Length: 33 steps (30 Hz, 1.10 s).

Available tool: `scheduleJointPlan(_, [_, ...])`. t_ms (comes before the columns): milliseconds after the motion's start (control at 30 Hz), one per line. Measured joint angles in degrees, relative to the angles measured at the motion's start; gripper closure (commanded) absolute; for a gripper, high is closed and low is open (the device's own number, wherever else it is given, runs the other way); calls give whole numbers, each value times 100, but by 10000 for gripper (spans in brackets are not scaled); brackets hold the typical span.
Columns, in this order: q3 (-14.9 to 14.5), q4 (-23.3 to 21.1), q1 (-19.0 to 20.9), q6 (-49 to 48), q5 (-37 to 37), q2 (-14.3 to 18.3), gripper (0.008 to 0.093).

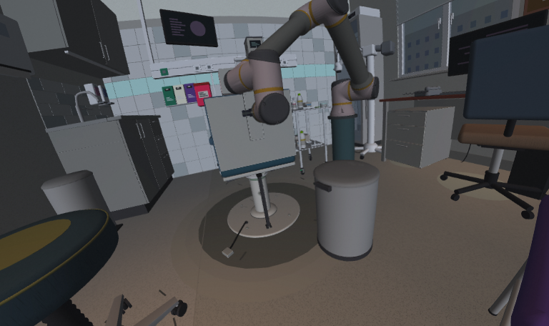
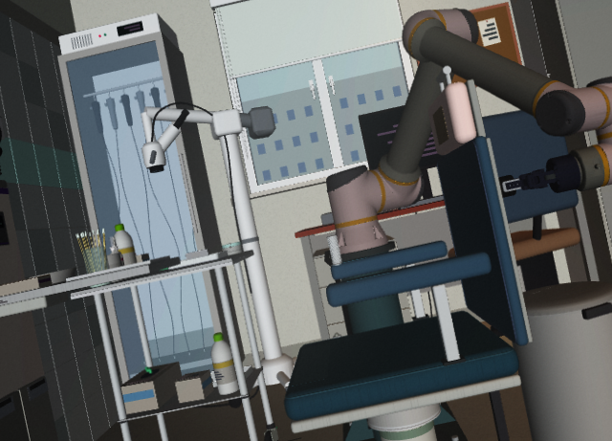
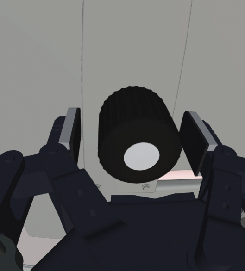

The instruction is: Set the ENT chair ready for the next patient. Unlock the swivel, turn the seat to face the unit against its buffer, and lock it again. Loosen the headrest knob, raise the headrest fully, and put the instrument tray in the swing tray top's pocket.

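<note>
The black ribbed headrest knob [image 3: 138,134], with a pale disc on its end, sticks out of the grey back of the chair's backrest [image 1: 251,132]. My gripper [image 3: 131,136] is open and empty, one finger on either side of the knob with room between each pad and the knob. The gripper [image 2: 509,185] comes in level from behind the blue ENT chair [image 2: 420,337]. The pink headrest [image 2: 457,111] sits at the top of the backrest. The instrument tray [image 2: 163,264] appears to lie on the trolley top to the left.
A grey lidded bin [image 1: 346,207] stands on the floor just right of the chair's round base [image 1: 263,215]. A foot lever [image 1: 237,240] lies on the floor in front. The wire trolley [image 2: 148,328] and the lamp stand [image 2: 247,229] are beside the chair's seat.
</note>
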Motion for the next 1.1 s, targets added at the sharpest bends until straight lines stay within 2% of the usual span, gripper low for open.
scheduleJointPlan(267, [1, 0, 0, 0, -1, 0, 299])
scheduleJointPlan(1100, [-1, -3, 1, 0, -3, 0, 799])
